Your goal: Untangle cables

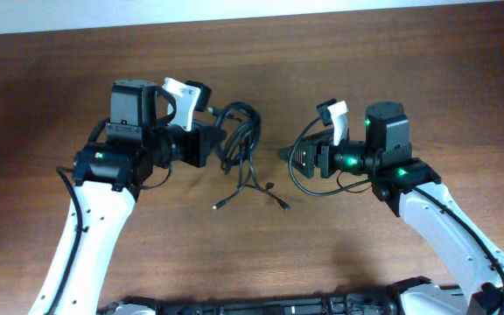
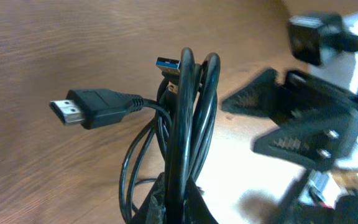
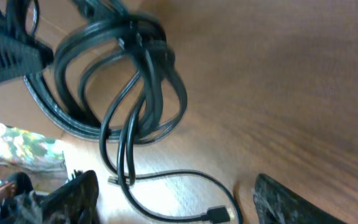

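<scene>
The tangle of thin black cables (image 1: 241, 140) hangs over the table's middle, with loose ends and small plugs trailing toward the front (image 1: 250, 191). My left gripper (image 1: 210, 142) is shut on the looped part of the bundle (image 2: 188, 130); an HDMI plug (image 2: 82, 109) and a blue USB plug (image 2: 166, 64) stick out above my fingers. My right gripper (image 1: 294, 156) is open just right of the tangle, facing it. In the right wrist view the loops (image 3: 132, 74) hang ahead of the spread fingers (image 3: 173, 205), with a plug end (image 3: 219, 214) dangling between them.
The brown wooden table (image 1: 366, 52) stretches all round. The thicker black arm wire (image 1: 309, 179) loops under my right wrist. A dark rail (image 1: 269, 306) runs along the front edge.
</scene>
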{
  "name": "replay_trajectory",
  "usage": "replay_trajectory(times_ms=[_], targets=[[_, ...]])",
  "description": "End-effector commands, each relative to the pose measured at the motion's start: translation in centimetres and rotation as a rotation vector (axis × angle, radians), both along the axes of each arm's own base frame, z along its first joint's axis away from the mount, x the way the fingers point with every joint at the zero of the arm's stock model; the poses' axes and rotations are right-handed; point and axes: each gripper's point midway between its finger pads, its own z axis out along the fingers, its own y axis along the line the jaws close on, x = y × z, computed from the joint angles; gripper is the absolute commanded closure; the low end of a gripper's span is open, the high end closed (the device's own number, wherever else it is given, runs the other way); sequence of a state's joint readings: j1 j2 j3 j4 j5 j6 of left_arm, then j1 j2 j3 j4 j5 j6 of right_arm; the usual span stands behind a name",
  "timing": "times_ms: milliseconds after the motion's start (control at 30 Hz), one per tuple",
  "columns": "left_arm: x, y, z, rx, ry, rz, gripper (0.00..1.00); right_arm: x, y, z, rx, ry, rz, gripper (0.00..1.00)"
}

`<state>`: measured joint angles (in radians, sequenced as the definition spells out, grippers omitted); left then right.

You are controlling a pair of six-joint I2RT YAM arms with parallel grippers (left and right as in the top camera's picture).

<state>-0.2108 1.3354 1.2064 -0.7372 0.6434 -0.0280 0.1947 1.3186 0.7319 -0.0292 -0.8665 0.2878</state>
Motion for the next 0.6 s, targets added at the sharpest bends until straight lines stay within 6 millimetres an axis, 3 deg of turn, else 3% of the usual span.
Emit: replay_trajectory(times_ms=[0,67,100,133,167,267,333,367,400,433,467,533,567], targets=[[-2.0,-2.8,2.2,-0.104,-0.037,-0.165,1.00,-0.4,1.4,1.2,0.035,-0.029,0.039,0.27],[-3.2,-4.4,2.5,-0.128,-0.034,-0.227,1.00,0.0,2.4,0.5,-0.027,-0.057,0.000,0.32],[-3.7,-4.9,2.8,-0.142,-0.033,-0.252,1.00,0.1,2.9,0.3,-0.053,-0.069,-0.015,0.49],[-3.4,-4.7,2.5,-0.126,-0.037,-0.239,1.00,-0.2,3.4,0.3,-0.054,-0.073,-0.003,0.80],[-2.9,-4.3,2.1,-0.092,-0.045,-0.209,1.00,-0.3,3.4,0.3,-0.054,-0.069,-0.002,0.95],[-0.4,-1.2,-0.3,0.091,-0.031,0.003,0.94,-1.5,4.1,0.7,0.039,0.074,0.014,0.96],[0.2,-0.3,-0.8,0.116,0.003,0.094,1.00,-1.3,4.1,0.8,0.130,0.281,-0.079,0.96],[0.5,0.5,-1.3,0.159,0.008,0.132,1.00,-1.2,4.0,1.3,0.151,0.277,-0.075,0.96],[0.9,2.9,-2.4,0.252,0.042,0.260,1.00,-0.8,3.1,1.8,0.176,0.277,-0.071,0.96],[0.9,9.1,-4.3,0.428,0.139,0.627,1.00,-0.2,1.0,2.4,0.222,0.289,-0.073,0.96],[-0.1,13.9,-4.8,0.523,0.198,0.894,1.00,0.2,-1.0,3.1,0.252,0.258,-0.058,0.95],[-0.1,15.2,-4.9,0.460,0.248,1.004,1.00,0.7,-3.6,3.7,0.296,0.254,-0.072,0.93],[0.1,15.1,-4.8,0.421,0.254,1.046,1.00,0.8,-3.8,3.7,0.293,0.246,-0.078,0.91]])
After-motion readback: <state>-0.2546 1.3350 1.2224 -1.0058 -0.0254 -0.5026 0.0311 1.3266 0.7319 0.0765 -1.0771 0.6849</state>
